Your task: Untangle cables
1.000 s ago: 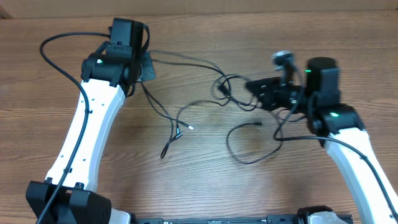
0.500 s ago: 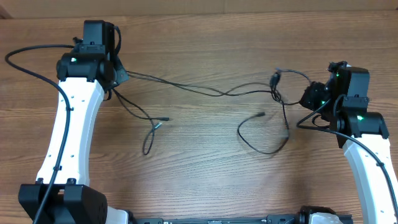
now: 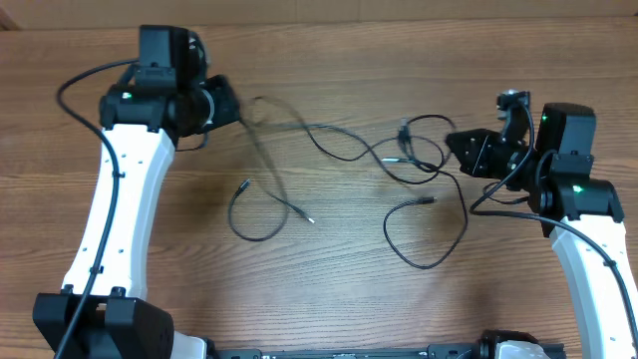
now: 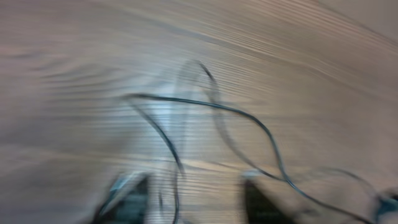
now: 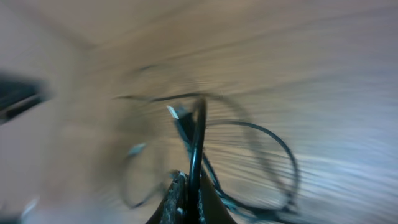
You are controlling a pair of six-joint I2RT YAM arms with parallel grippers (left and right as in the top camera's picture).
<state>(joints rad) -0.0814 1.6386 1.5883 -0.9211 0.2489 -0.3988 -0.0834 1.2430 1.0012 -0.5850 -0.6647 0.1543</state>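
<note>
Several thin black cables (image 3: pixel 351 156) lie slack across the wooden table between my two arms, with a small knot (image 3: pixel 411 150) near the right gripper. One loose loop (image 3: pixel 242 221) lies at centre left, another (image 3: pixel 427 261) at centre right. My left gripper (image 3: pixel 227 103) is at the cables' left end. In the blurred left wrist view its fingers (image 4: pixel 189 199) stand apart with a thin cable (image 4: pixel 205 107) running between them. My right gripper (image 3: pixel 457 146) is shut on a black cable (image 5: pixel 196 143) that rises from its jaws (image 5: pixel 188 193).
The table is bare brown wood (image 3: pixel 329 299). A thicker black arm cable (image 3: pixel 75 82) arcs out at the far left. The table's far edge (image 3: pixel 329 20) runs along the top. Both wrist views are motion-blurred.
Both grippers have moved inward toward each other. The cable that was stretched taut between them now hangs slack, and the loose loops have shifted. The left fingers now stand apart.
</note>
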